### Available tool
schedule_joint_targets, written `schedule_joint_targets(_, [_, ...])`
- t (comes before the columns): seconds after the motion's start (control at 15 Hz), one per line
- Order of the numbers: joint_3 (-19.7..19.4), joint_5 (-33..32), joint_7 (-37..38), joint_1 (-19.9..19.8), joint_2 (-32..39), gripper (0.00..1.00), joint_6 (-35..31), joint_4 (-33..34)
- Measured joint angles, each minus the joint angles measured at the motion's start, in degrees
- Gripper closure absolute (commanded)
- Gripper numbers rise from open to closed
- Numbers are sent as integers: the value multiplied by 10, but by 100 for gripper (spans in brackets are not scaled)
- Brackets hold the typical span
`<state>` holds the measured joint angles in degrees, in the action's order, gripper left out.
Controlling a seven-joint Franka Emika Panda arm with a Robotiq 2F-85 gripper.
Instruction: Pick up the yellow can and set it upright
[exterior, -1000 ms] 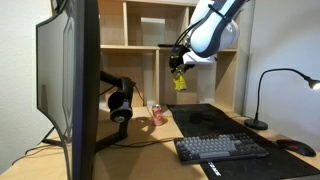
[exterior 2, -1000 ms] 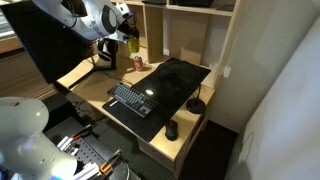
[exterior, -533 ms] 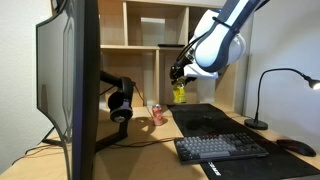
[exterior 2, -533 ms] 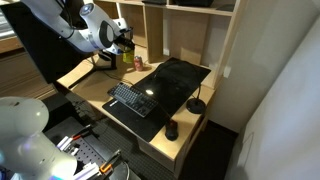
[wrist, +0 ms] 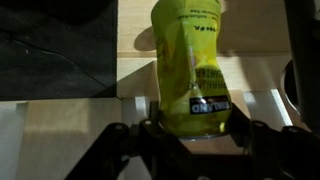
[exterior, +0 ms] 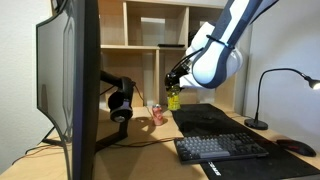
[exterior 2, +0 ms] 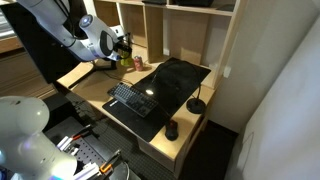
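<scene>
Grips the yellow can (exterior: 174, 99) in the gripper (wrist: 192, 126), with the fingers (wrist: 150, 130) pressed against opposite sides of it in the wrist view. Holds it roughly upright, well above the bare wood just beside the back edge of the black desk mat (exterior: 205, 118). The can's base does not touch the wood. Has a red can (exterior: 157, 113) standing near it, a little farther out from the same mat edge. Shows a keyboard (exterior: 222, 148) lying across the mat's front part.
</scene>
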<state>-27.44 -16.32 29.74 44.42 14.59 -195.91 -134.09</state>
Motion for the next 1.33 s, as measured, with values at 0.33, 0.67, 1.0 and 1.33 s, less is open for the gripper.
schedule_joint_targets(0.33, [0,41,1,27,20,34,-27,5])
schedule_joint_targets(0.67, [2,51,2,35,23,59,-25,5])
schedule_joint_targets(1.0, [-7,63,-4,47,33,59,-23,13])
schedule_joint_targets(1.33, [2,74,10,55,57,34,-22,18])
